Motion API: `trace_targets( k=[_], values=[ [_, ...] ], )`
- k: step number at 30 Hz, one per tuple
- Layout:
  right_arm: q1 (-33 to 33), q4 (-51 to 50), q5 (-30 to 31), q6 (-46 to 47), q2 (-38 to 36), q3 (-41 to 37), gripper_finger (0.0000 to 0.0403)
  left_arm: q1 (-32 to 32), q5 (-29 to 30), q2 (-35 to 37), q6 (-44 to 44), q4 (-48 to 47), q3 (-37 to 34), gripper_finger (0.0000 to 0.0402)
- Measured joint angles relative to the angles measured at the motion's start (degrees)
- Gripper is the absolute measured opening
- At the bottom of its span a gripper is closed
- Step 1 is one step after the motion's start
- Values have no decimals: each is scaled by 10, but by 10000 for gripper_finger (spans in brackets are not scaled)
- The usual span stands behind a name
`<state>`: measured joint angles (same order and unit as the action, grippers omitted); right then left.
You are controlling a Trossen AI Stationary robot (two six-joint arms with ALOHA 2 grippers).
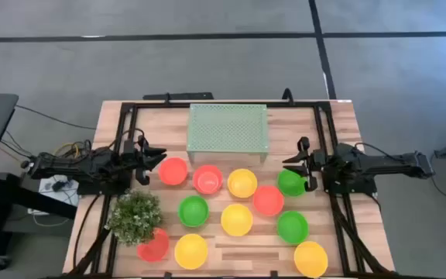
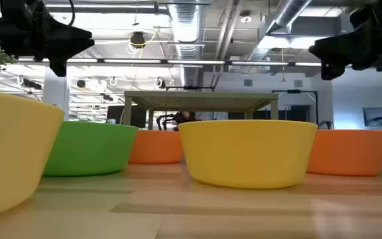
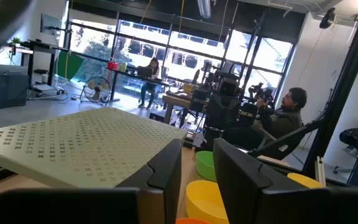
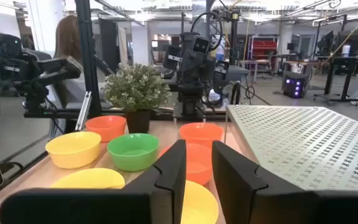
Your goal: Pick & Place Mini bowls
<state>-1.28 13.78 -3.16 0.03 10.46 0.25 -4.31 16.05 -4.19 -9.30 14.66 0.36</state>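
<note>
Looking straight down, we see the left gripper (image 1: 155,157) hovering at the table's left side, fingers slightly parted around nothing, just beside a red mini bowl (image 1: 173,170). Below it the small bushy plant (image 1: 135,215) partly covers another red bowl (image 1: 154,246), with a yellow bowl (image 1: 191,250) next to that. Toward the middle, the pale green perforated rack (image 1: 228,129) sits at the far side of the wooden table (image 1: 347,124), and the remaining bowls spread out below it: red (image 1: 207,179), green (image 1: 193,210), yellow (image 1: 241,183), yellow (image 1: 237,219) and red (image 1: 268,200). Further right lie green bowls (image 1: 290,182) and (image 1: 292,226), plus a yellow one (image 1: 310,258) at the near edge. The right gripper (image 1: 300,163) hangs just beside the upper green bowl, jaws narrowly apart and empty.

From table height we get what the overhead camera cannot show: both grippers hang clear above the bowls, and a yellow bowl (image 2: 247,153) fills the centre.

The wrist cameras reveal the room. Past the left arm's fingers (image 3: 166,171) we see the rack's top (image 3: 73,149) and a seated person (image 3: 288,118); past the right arm's fingers (image 4: 238,174) we see the plant (image 4: 137,87) and the opposite arm (image 4: 194,59).
</note>
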Motion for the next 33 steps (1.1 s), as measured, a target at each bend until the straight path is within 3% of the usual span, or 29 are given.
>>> trace_targets(
  k=[33],
  values=[
    [0,0,0,0,0,0,72,0,0,0,0,0,0,95]
  ],
)
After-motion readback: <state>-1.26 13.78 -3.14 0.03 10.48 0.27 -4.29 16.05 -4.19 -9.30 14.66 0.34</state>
